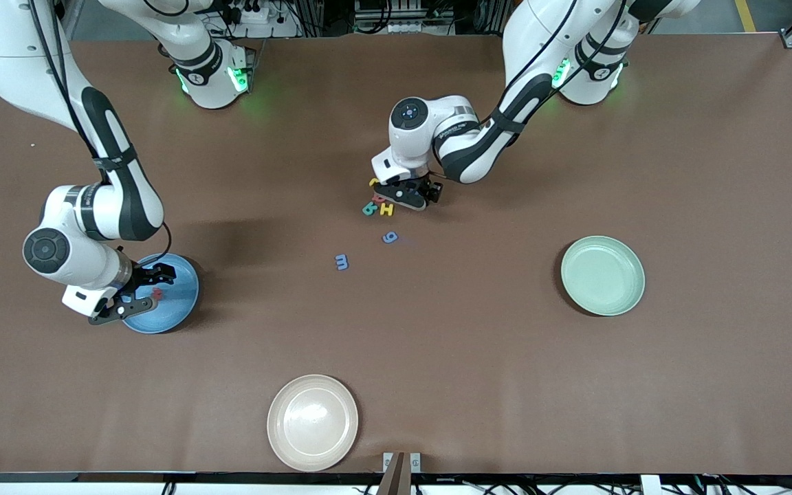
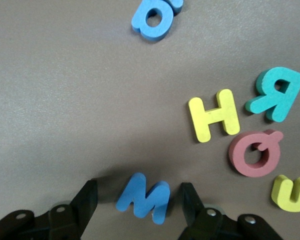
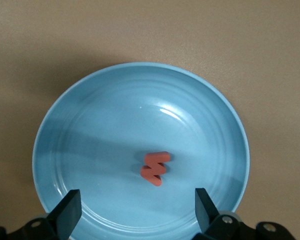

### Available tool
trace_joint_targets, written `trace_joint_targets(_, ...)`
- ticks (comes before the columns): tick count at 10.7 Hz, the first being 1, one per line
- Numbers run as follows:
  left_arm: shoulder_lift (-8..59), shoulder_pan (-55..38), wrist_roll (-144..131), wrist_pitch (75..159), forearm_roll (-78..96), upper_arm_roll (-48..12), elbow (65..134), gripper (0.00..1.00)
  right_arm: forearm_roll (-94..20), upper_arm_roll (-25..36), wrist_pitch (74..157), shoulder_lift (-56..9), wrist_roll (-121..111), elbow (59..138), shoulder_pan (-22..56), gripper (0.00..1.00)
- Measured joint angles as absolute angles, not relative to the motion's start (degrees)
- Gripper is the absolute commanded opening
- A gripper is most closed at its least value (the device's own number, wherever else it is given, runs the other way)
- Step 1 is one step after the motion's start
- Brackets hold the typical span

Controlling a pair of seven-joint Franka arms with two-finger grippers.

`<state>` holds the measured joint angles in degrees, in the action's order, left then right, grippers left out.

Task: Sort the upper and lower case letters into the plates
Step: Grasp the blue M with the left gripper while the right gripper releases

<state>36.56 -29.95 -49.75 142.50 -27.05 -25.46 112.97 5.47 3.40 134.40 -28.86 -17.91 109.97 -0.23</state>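
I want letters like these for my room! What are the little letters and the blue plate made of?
The blue M and yellow H look like soft foam: thick, matte, with rounded, slightly fuzzy edges. That's a guess from their look. The blue plate seems to be smooth hard plastic, maybe melamine: it's glossy, with a light reflection and faint rings.

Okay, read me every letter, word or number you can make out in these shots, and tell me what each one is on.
"M": blue foam letter between the left claw's fingers.
"H": yellow foam letter.
"R": teal foam letter, seen mirrored.
"Q": red foam letter.
"U": yellow foam letter, partly cut off.
"m": blue foam letter on the table.
"g": blue foam letter.
Red zigzag letter in the blue plate: unclear which.
No readable labels or brands.
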Motion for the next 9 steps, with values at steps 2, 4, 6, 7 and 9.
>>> trace_joint_targets(2, 36.52, -29.96, -49.76, 142.57, -27.05, -25.5, 112.96, 0.43, 5.47, 3.4, 134.41, -28.86, -17.91, 109.97, -0.23, 1.0)
trace_joint_targets(4, 36.01, -29.89, -49.79, 142.45, -27.05, -25.46, 112.95, 0.14, 5.47, 3.39, 134.41, -28.86, -17.91, 109.97, -0.23, 1.0)
trace_joint_targets(6, 35.76, -29.82, -50.03, 142.37, -27.05, -25.41, 113.04, 0.0, 5.47, 3.37, 134.43, -28.86, -17.91, 109.97, -0.23, 1.0)
trace_joint_targets(7, 35.76, -29.81, -50.96, 142.37, -27.05, -25.41, 113.04, 0.0, 5.47, 3.36, 134.43, -28.86, -17.91, 109.98, -0.23, 1.0)
trace_joint_targets(9, 35.69, -29.6, -52.28, 142.35, -27.05, -25.31, 112.95, 0.0, 5.47, 3.35, 134.43, -28.86, -17.91, 109.98, -0.23, 1.0)
